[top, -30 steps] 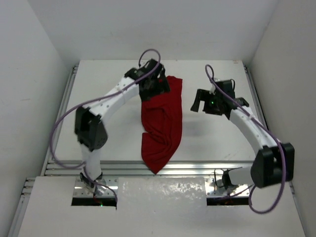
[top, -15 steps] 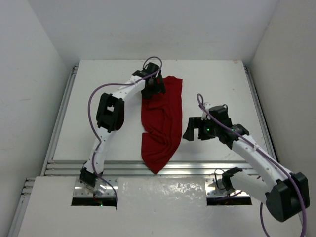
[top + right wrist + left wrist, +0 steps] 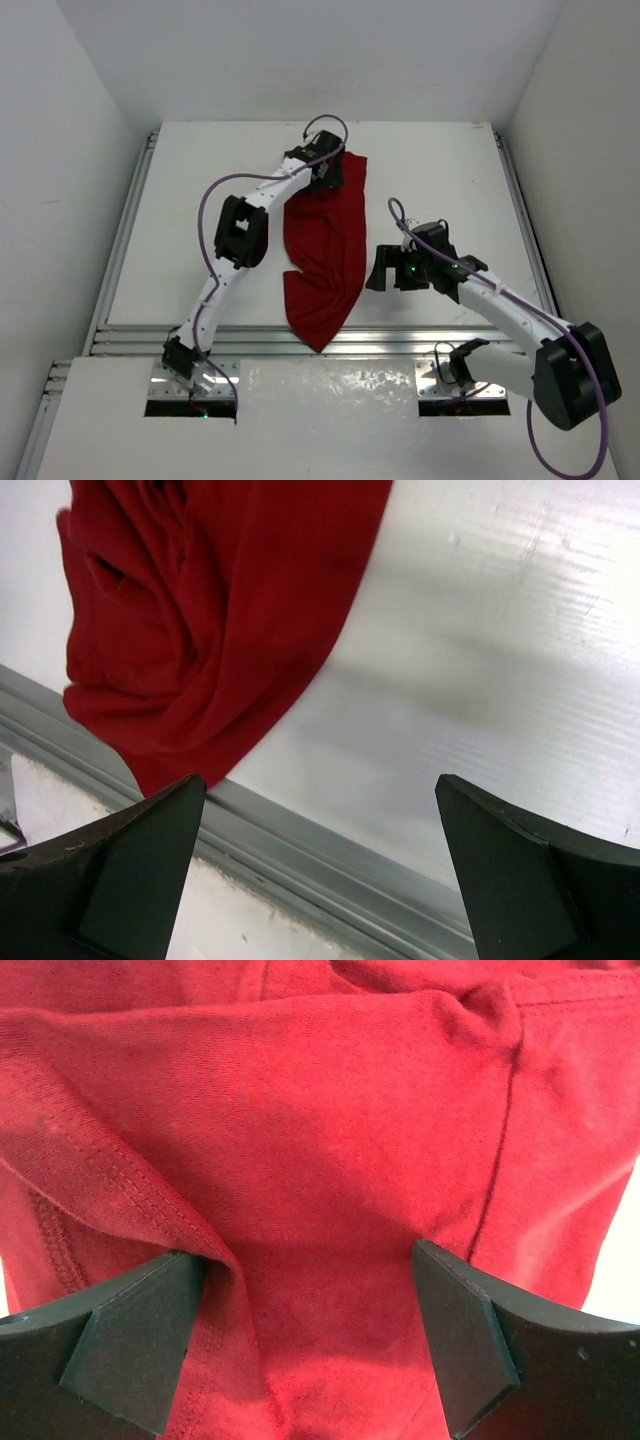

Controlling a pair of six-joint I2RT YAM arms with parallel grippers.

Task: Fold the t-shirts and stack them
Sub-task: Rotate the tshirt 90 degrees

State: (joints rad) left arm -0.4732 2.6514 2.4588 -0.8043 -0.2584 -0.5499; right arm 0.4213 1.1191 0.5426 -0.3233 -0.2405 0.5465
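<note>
Left tool [image 3: 305, 1260] wide astride the dark red t-shirt [image 3: 330, 1110]

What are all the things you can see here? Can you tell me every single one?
Soft short-sleeved fabric t-shirt: one, dark red, rumpled down the table's middle, near tip reaching the rail.
Flat table: one, white, under the shirt.
Metal rails: several, silver-grey, along the table's near and side edges.
Walls: three, white, around the table.
Cables: two, purple, looped along the arms.
Robot arms: two, white with black joints, bolted at the near edge.
Left gripper: one, black, open, on the shirt's far end.
Right gripper: one, black, open, beside the shirt's right edge.
</note>
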